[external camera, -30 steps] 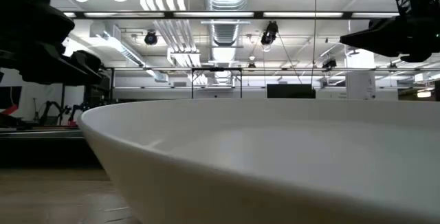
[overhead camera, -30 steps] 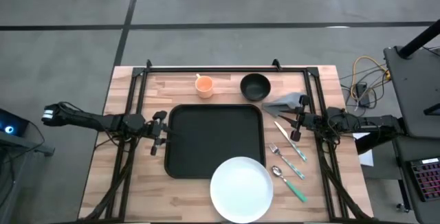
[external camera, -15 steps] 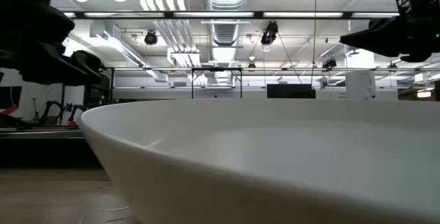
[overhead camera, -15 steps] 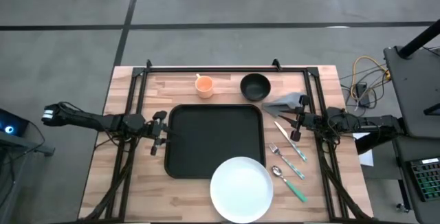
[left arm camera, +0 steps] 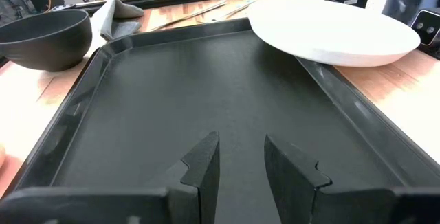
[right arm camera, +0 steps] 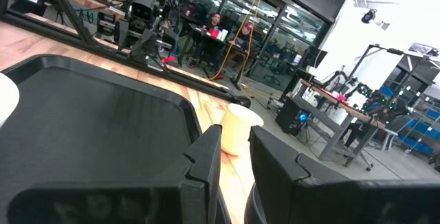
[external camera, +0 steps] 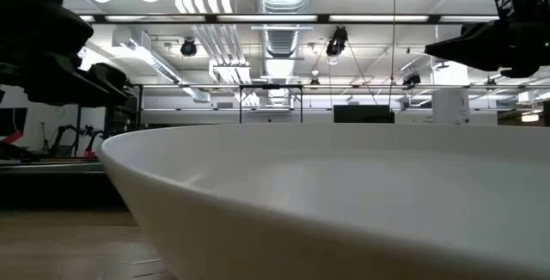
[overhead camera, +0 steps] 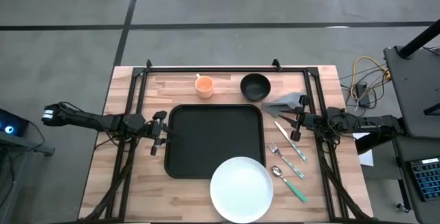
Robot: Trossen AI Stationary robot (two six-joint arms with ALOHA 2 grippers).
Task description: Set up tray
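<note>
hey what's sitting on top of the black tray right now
Only the white plate, overlapping the tray at its near right corner. The rest of the tray is bare; the corner beneath the plate is hidden.

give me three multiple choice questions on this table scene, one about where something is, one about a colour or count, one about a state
1. Where does the white plate sit?
A. overlapping the near right corner of the tray
B. inside the black bowl
C. on the floor

2. What colour is the cup?
A. blue
B. orange
C. green

3. What is on the flat of the tray?
A. the fork
B. the grey cloth
C. nothing; only the plate overlaps its corner

Answers:
1. A, the high view shows the plate's edge over that tray corner.
2. B, the cup beside the bowl is orange.
3. C, the fork, spoon and cloth lie on the wood to its right, while the left gripper and right gripper hold nothing.
</note>
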